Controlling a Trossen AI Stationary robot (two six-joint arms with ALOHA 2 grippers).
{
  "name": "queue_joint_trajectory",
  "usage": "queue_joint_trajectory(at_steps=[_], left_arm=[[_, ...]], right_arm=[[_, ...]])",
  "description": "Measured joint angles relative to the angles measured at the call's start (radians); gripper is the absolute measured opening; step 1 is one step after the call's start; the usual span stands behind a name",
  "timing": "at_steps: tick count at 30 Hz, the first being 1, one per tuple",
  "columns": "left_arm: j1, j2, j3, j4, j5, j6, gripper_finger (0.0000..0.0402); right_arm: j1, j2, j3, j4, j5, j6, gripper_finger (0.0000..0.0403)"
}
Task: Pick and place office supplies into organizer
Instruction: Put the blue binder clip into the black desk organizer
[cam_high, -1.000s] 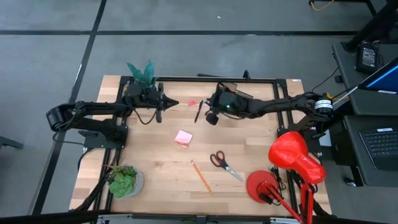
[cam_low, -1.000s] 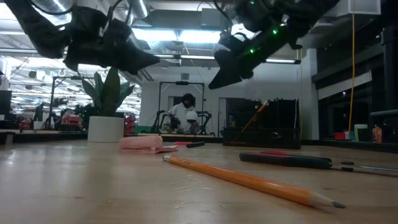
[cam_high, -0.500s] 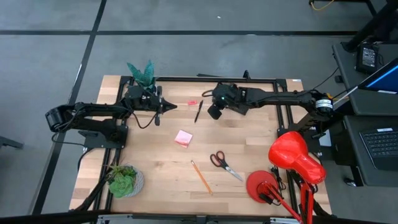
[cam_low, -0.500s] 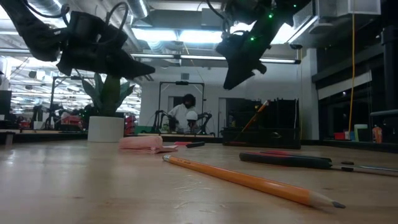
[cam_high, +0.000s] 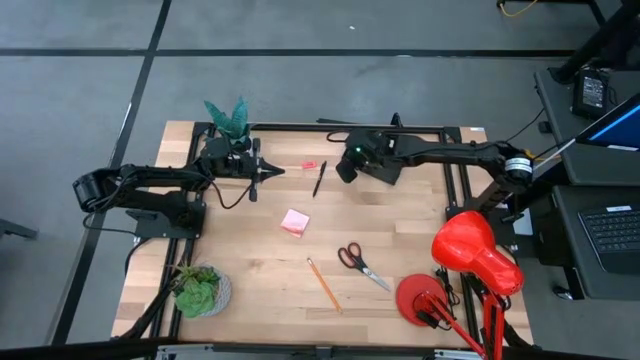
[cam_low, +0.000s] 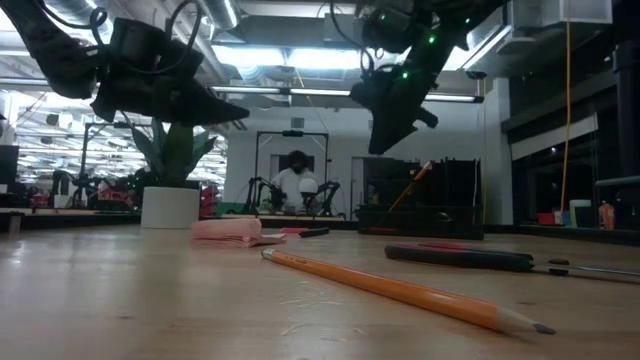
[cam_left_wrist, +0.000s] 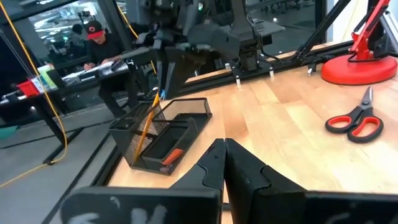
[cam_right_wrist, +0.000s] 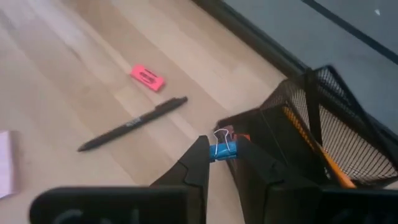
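My right gripper (cam_right_wrist: 222, 155) hangs above the table by the black mesh organizer (cam_right_wrist: 323, 124), shut on a small blue binder clip (cam_right_wrist: 222, 150). In the high view it (cam_high: 346, 166) sits at the far middle, and its arm covers most of the organizer. An orange pencil (cam_left_wrist: 147, 121) leans inside the organizer (cam_left_wrist: 165, 134). A black pen (cam_high: 319, 179), a pink eraser (cam_high: 309, 164), a pink sticky pad (cam_high: 294, 222), red-handled scissors (cam_high: 358, 262) and another orange pencil (cam_high: 323, 284) lie flat on the table. My left gripper (cam_high: 268, 172) waits shut, raised at the far left. My right gripper pinches the binder clip's blue body (cam_right_wrist: 224, 151) between its two fingertips (cam_right_wrist: 200, 154), with the wire loop (cam_right_wrist: 221, 134) sticking out beyond them. The fingers slant down toward the table. The clip is lifted clear of the table and the organizer.
A potted plant (cam_high: 228, 117) stands at the far left corner and another (cam_high: 200, 290) at the near left. A red desk lamp (cam_high: 470, 255) fills the near right corner. A dark metal frame (cam_high: 300, 128) runs along the far edge. A person sits beyond the table (cam_low: 296, 178).
My right gripper, still shut on the clip, has moved toward the table's far edge and right, closing on the organizer, and has tipped to point more steeply down. The things on the table lie where they were.
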Motion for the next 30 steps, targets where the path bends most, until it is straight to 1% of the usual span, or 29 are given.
queue_joint_trajectory(at_steps=[9, 16, 21, 30], left_arm=[[0.000, 0.000, 0.000, -0.045, -0.003, 0.000, 0.0001], [0.000, 0.000, 0.000, -0.049, -0.003, -0.008, 0.0002], [0.000, 0.000, 0.000, -0.053, -0.004, -0.012, 0.0003], [0.000, 0.000, 0.000, -0.058, -0.007, -0.019, 0.0002]], right_arm=[[-0.052, 0.108, 0.000, 0.002, 0.000, 0.052, 0.0053], [-0.062, 0.169, 0.000, 0.017, 0.001, 0.074, 0.0053], [-0.062, 0.191, -0.001, 0.028, 0.073, 0.072, 0.0053], [-0.064, 0.200, -0.001, 0.034, 0.078, 0.069, 0.0053]])
